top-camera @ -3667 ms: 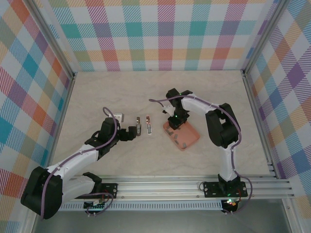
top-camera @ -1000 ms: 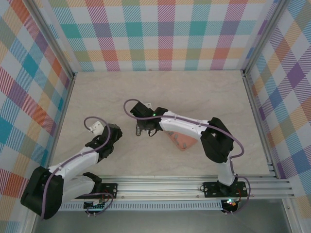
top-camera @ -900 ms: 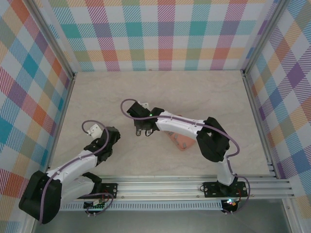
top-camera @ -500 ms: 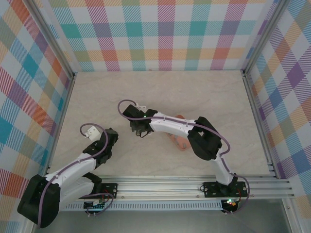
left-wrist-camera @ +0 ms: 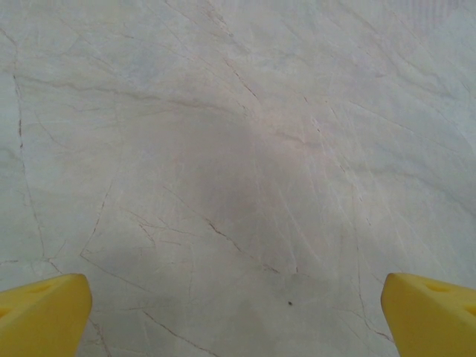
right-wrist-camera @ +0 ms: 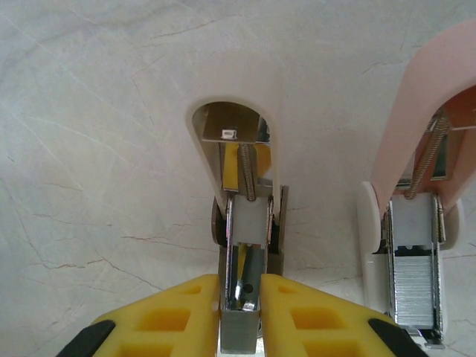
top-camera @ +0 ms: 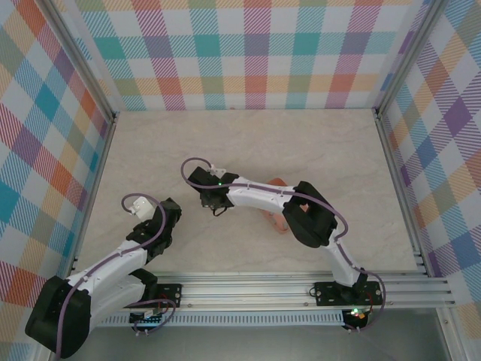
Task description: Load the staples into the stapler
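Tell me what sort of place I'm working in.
Probably a lab test cell for robot arms: a marble-look tabletop boxed in by plaid panels, with an aluminium rail along the near edge. The right claw holds a strip of staples at an open stapler.

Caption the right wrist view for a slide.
Right gripper grips a strip of staples over the metal magazine of an open white stapler; the open pink stapler alongside holds staples.

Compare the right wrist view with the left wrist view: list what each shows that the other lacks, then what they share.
Right wrist: the right pincer closed on a strip of staples at the metal channel of an opened white stapler, and beside it an opened pink stapler with a row of staples in its channel. Left wrist: the left pincer wide open over the marbled table. Shared: that marbled surface and yellow fingers.
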Robot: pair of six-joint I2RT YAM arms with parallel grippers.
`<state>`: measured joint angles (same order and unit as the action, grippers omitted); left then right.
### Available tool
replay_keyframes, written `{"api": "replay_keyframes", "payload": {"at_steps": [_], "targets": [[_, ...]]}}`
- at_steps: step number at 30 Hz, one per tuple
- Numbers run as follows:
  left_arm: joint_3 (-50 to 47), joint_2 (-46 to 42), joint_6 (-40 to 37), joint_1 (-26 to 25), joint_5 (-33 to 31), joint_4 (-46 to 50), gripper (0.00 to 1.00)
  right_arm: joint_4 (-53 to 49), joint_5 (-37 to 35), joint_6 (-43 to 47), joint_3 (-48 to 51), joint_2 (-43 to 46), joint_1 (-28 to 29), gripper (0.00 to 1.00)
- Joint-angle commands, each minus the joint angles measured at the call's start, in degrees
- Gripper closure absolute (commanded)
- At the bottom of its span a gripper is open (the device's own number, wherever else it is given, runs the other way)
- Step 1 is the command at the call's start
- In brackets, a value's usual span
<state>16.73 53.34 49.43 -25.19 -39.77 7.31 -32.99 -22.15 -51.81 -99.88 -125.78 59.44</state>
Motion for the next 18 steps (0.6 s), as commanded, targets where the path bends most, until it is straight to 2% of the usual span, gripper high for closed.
{"api": "replay_keyframes", "payload": {"at_steps": [1,18], "targets": [[-1.0,-0.7,-0.9,0.4,-1.6,-0.6,0.00,-0.6,-2.0,-0.4,-1.7,-1.2,0.5,0.79],[-1.2,-0.4,-1.2,0.5,-1.8,-1.2,0.00,-1.2,-2.1,1.2,-3.6,-3.1,0.4,0.79]]}}
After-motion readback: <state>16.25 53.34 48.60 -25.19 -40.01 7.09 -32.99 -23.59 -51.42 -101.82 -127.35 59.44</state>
